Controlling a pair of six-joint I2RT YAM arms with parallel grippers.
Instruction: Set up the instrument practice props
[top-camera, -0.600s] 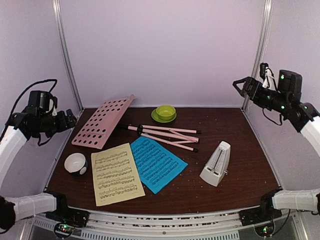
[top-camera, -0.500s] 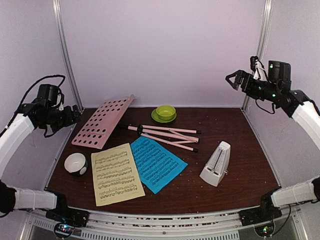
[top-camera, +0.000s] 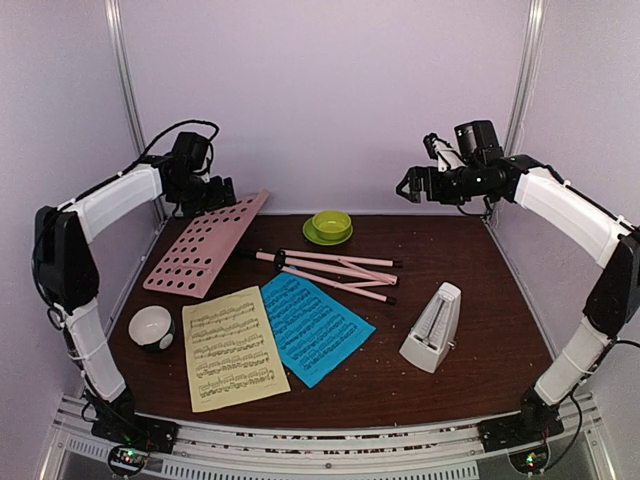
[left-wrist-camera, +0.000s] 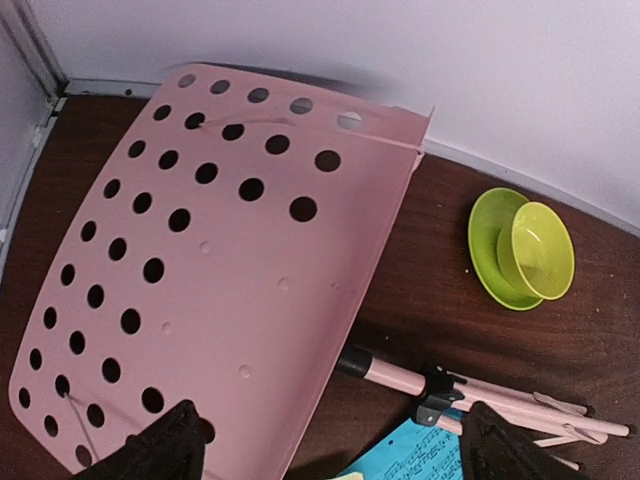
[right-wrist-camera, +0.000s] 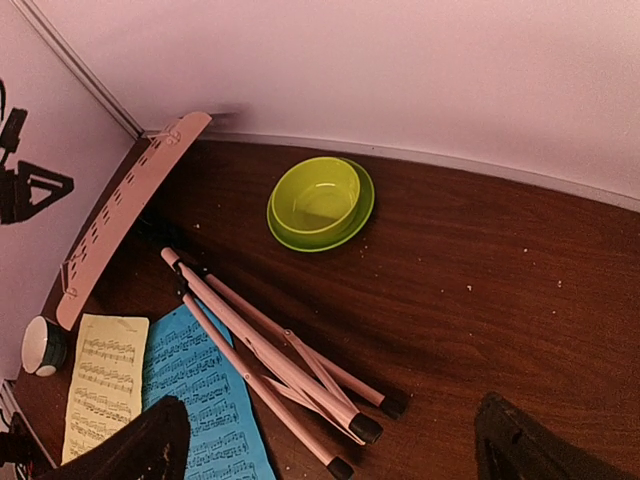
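The pink music stand lies in two parts: its hole-punched desk (top-camera: 205, 245) leans at the back left, and its folded tripod legs (top-camera: 330, 272) lie flat mid-table. The blue page (top-camera: 315, 328) and the pale-yellow page (top-camera: 232, 347) lie side by side in front. The white pyramid metronome (top-camera: 432, 327) stands at the right. My left gripper (top-camera: 218, 192) hovers open and empty over the desk's top edge; its view shows the desk (left-wrist-camera: 230, 270) and the tripod (left-wrist-camera: 480, 395). My right gripper (top-camera: 412, 186) hovers open and empty high at the back right, looking down on the tripod (right-wrist-camera: 270, 350).
A green bowl on a saucer (top-camera: 329, 226) sits at the back centre, also in the right wrist view (right-wrist-camera: 320, 205). A small white-and-black cup (top-camera: 151, 327) stands at the front left. Frame posts and pale walls close in the back and sides.
Both arms have swung inward from the side walls: the left to above the pink desk, the right toward the back centre. The props have not moved.
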